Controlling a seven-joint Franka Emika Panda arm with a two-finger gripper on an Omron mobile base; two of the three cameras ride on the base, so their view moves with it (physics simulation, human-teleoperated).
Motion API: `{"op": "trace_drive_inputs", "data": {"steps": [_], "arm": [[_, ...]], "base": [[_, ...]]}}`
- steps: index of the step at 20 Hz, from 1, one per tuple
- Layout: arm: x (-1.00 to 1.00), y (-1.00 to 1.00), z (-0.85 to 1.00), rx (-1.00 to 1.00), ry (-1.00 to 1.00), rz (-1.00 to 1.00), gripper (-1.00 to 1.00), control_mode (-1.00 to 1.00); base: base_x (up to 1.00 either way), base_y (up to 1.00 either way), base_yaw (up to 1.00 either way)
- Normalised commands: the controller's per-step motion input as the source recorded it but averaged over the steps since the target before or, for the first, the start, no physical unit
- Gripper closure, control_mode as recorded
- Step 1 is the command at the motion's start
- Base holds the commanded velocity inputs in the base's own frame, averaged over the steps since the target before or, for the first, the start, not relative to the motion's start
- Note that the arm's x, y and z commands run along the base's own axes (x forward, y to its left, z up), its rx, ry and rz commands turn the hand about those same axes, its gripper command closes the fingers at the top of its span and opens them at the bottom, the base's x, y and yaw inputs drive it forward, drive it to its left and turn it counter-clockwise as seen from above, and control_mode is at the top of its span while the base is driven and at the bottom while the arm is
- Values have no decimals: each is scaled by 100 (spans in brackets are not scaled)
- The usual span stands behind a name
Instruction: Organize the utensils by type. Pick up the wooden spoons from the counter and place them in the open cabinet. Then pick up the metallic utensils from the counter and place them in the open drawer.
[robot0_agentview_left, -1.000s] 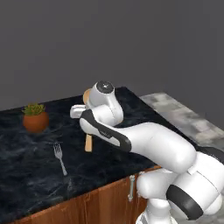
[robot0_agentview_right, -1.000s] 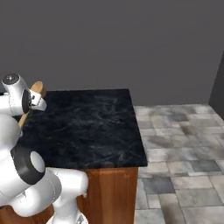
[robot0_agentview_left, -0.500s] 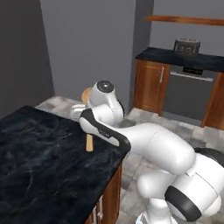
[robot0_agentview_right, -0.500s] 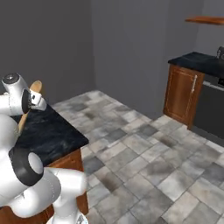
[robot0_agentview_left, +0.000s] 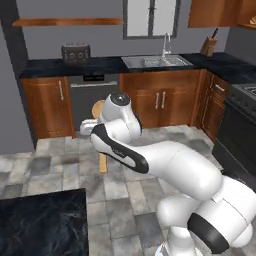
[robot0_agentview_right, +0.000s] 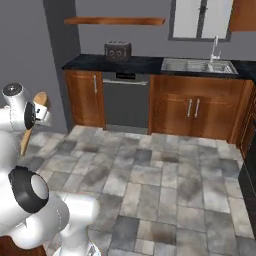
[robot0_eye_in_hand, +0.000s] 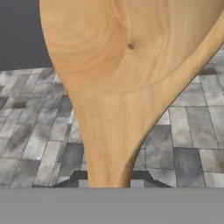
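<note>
A: Holding a wooden spoon (robot0_eye_in_hand: 122, 87), bowl up and handle hanging down. End effector (robot0_agentview_left: 95, 131) clamped on the neck just under the bowl; spoon carried in the air above the tiled floor (robot0_agentview_right: 165, 190), well clear of the black worktop (robot0_agentview_left: 42, 222) at the lower left of the left base view.

B: Seen in the right base view too, beside the wrist (robot0_agentview_right: 30, 125). Any sign of the open cabinet?

A: Cannot tell. Reddish wall cabinets (robot0_agentview_left: 215, 12) at the upper right of the left base view, but impossible to judge from here which door stands open. Base plainly mid-swing toward the far kitchen wall.

B: Then best to keep the grip firm and the wrist quiet during the drive. Long handle, gripped near the bowl: likely to pendulum if jerked.

A: Agreed. Also worth lifting before closing in on the shelf, so the dangling handle clears the cabinet's lower edge. Enter handle-first or level, not bowl-first.

B: And release only once resting on the shelf, not above it. Round bowl, prone to rolling.
</note>
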Motion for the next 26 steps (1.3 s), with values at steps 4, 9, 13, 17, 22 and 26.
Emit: {"op": "trace_drive_inputs", "data": {"steps": [4,9,13,17,22,26], "arm": [[0,0,0,0,0,0,100,100],[0,0,0,0,0,0,100,100],[0,0,0,0,0,0,100,100],[0,0,0,0,0,0,100,100],[0,0,0,0,0,0,100,100],[0,0,0,0,0,0,100,100]], "base": [[0,0,-100],[0,0,-100],[17,14,-98],[79,45,-49],[100,42,-7],[100,49,-11]]}}
